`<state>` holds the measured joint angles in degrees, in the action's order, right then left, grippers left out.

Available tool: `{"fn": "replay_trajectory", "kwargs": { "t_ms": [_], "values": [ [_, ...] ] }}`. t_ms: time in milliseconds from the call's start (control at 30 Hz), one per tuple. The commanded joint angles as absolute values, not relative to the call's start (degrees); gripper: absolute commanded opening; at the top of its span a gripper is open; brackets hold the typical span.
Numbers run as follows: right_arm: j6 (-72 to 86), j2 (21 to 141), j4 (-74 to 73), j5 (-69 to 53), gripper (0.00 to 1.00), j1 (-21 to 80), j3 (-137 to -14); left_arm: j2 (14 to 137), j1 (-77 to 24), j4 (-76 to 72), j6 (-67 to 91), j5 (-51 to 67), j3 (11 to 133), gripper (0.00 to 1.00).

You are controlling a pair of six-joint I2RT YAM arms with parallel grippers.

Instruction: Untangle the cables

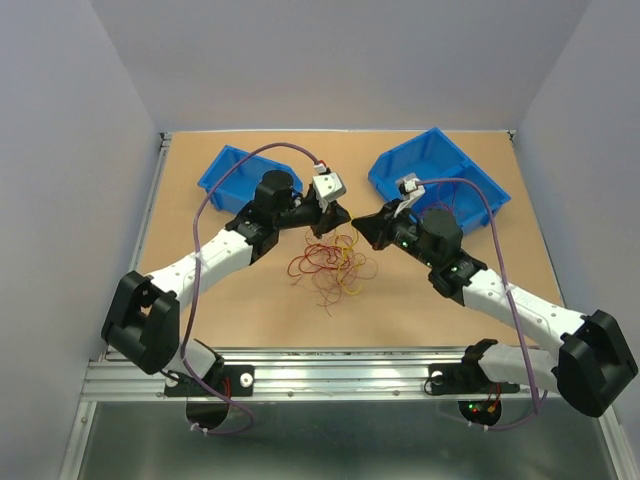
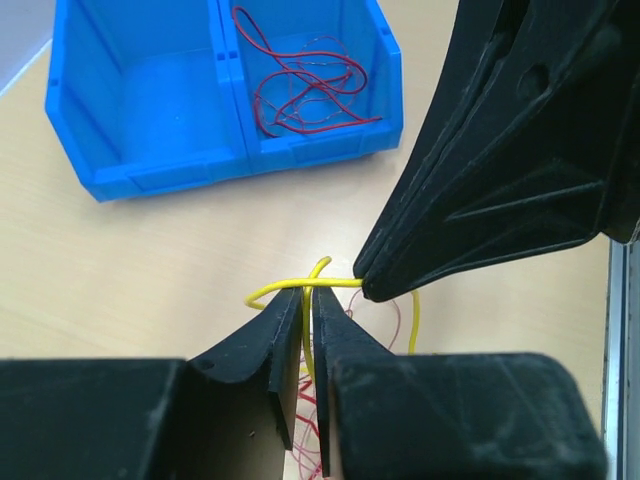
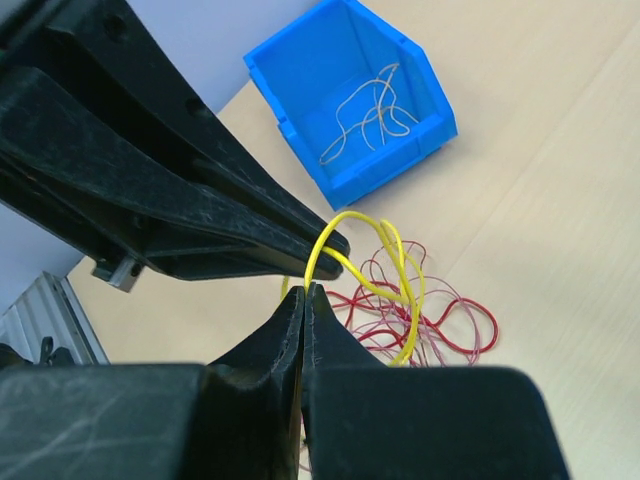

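2 blue bins (image 2: 160,172) hold loose cables (image 2: 305,85).

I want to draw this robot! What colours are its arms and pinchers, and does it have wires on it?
Both arms, the left arm and the right arm, are white tubes with chunky black joints. The left gripper and right gripper each have two pointed black fingers. A thick purple cable loops along each arm to a small grey box near the wrist.

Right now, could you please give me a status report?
Left gripper closing on thin yellow wire. Right gripper shut on same wire. Red-and-orange wire tangle beneath. No obstruction seen.
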<state>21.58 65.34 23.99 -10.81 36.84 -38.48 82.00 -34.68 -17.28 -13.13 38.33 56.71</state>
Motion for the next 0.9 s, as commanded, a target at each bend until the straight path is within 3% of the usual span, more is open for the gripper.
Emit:
{"fn": "replay_trajectory", "kwargs": {
  "t_ms": [0, 367, 733, 867],
  "values": [
    [21.0, 66.7, 23.6, -11.1, 0.01, 37.4, -40.8, 77.9, -34.5, -20.2, -14.5, 36.6, 57.2, 0.19],
    [20.2, 65.8, 23.0, -9.3, 0.09, 37.4, -40.6, 77.5, -34.6, -19.4, -15.4, 39.5, 57.2, 0.16],
    [19.4, 66.0, 23.3, -8.3, 0.04, 37.4, -40.6, 77.8, -34.5, -16.5, -16.5, 39.6, 58.7, 0.15],
    [17.8, 65.1, 21.3, -6.4, 0.01, 37.4, -43.6, 76.9, -33.7, -15.7, -13.7, 35.2, 60.6, 0.05]
  ]
}}
